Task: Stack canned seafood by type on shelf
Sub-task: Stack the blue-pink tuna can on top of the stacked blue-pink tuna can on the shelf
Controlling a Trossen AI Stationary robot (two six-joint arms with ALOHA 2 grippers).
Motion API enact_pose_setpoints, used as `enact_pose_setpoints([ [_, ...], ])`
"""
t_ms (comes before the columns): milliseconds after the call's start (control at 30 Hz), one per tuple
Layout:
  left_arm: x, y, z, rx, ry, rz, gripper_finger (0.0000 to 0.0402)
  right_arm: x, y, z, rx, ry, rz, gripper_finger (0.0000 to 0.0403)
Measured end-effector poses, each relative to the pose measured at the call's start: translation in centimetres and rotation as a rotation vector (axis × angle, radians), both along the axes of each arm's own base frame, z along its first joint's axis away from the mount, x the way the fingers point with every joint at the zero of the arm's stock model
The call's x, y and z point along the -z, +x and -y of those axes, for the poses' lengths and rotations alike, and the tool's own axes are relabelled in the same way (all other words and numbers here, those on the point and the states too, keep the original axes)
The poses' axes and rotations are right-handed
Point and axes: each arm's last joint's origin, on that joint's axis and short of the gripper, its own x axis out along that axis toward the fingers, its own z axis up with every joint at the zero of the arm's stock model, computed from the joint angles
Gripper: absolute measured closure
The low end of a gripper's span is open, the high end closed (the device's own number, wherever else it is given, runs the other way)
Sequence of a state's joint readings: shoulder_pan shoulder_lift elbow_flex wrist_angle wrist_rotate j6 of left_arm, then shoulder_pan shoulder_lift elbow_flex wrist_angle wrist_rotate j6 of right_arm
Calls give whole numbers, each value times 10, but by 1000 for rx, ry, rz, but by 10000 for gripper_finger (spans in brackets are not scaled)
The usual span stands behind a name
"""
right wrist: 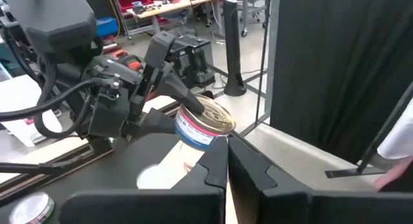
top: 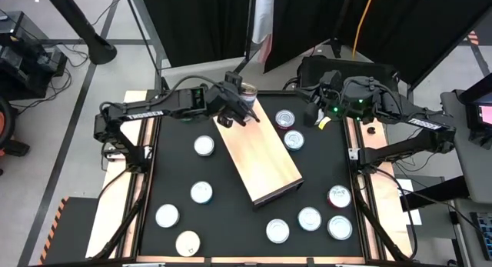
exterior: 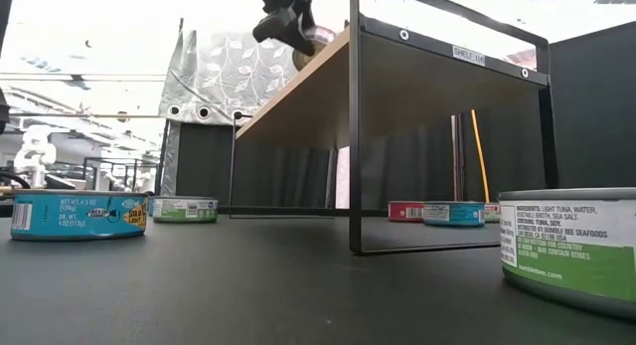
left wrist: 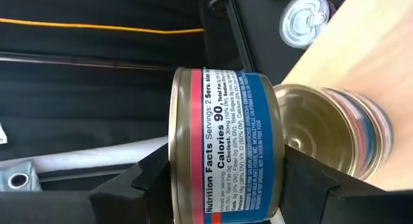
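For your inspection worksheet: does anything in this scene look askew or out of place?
Yes. The shelf lies at a slant across the table rather than square to its edges. One tin sits at the far corner, beside the one between the left hand's fingers; the other tins are scattered below.

Left gripper (top: pixel 240 107) around a tin (top: pixel 247 91) at the shelf's (top: pixel 265 159) far end.
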State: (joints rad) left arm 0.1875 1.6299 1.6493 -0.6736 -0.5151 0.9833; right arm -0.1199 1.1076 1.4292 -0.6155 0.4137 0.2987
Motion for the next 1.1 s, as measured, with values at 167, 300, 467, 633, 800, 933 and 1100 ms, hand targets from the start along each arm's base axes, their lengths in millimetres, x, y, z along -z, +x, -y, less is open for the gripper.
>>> enact_pose_setpoints([
  [167, 4, -3, -5, -4, -18, -46, 188, 0, 0, 1, 1, -14, -10, 399],
  [300, 5, -4, -8, 3, -40, -49, 188, 0, 0, 1, -3, -25, -19, 399],
  [467, 7, -5, -7, 22, -62, -58, 187, 0, -1, 2, 4, -24, -19, 399],
  [633, 6, -5, -9, 9, -55, -58, 174, 0, -1, 3, 8, -24, -19, 399],
  [800, 6, -5, -10, 8, -57, -56, 138, 0, -1, 4, 12, -22, -18, 399],
  [933, 6, -5, -10, 5, -72, -44, 106, 0, -1, 4, 12, -22, -17, 399],
  [1100, 7, -6, -11, -23, -134, -5, 77, 0, -1, 4, 12, -22, -17, 399],
])
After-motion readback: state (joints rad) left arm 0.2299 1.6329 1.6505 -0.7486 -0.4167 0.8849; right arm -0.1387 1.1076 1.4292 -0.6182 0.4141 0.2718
